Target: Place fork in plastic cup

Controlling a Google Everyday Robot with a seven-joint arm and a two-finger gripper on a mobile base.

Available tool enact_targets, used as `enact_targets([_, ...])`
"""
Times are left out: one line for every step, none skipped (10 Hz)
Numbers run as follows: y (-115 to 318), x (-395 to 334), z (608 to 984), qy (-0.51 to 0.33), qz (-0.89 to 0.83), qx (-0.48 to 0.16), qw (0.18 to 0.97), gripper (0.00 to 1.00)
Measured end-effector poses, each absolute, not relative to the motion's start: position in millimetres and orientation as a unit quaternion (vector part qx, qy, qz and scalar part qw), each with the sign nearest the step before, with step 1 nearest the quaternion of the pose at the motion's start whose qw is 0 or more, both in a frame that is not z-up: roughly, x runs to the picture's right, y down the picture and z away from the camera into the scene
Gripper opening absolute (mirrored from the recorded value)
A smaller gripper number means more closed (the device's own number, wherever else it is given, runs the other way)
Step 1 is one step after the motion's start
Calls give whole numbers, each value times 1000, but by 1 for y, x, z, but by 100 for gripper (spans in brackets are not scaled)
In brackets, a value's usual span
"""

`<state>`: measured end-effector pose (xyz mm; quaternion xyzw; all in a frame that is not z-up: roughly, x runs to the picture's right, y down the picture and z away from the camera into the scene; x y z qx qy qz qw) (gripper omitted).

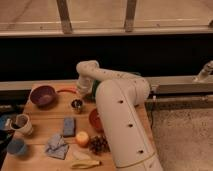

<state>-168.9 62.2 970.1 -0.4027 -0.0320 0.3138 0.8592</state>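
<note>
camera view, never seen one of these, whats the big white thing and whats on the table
The big white thing is a robot arm, seen by a single camera looking down at a wooden table. Its gripper, a two-finger claw, is closed at the far side, near a small metal cup; whether it holds anything cannot be seen. Also there: a purple bowl, red bowl, blue sponge, cloth, grapes, banana, white cup and small blue cup.

White, rounded arm — dark holes — pincer over wooden table.
</note>
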Motion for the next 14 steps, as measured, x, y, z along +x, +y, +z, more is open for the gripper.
enact_targets([63,-169,970,-32,314,-403,859,0])
enact_targets([71,-173,967,-29,309,-412,857,0])
enact_targets([70,-173,967,-30,309,-410,858,0])
enact_targets([70,-173,967,-31,311,-410,857,0])
enact_targets([69,-173,968,-32,311,-410,857,0])
enact_targets([68,-174,967,-33,310,-407,859,0])
enact_targets([60,-173,966,-39,308,-400,863,0])
enact_targets([45,-170,961,-51,310,-392,865,0])
enact_targets([30,-165,957,-63,317,-384,865,0])
enact_targets([13,-159,957,-78,327,-378,863,0])
enact_targets([1,-155,957,-89,335,-373,861,0])
enact_targets([-12,-150,956,-107,344,-369,857,0])
enact_targets([-21,-150,953,-122,350,-367,853,0])
enact_targets([-33,-152,950,-143,358,-365,848,0])
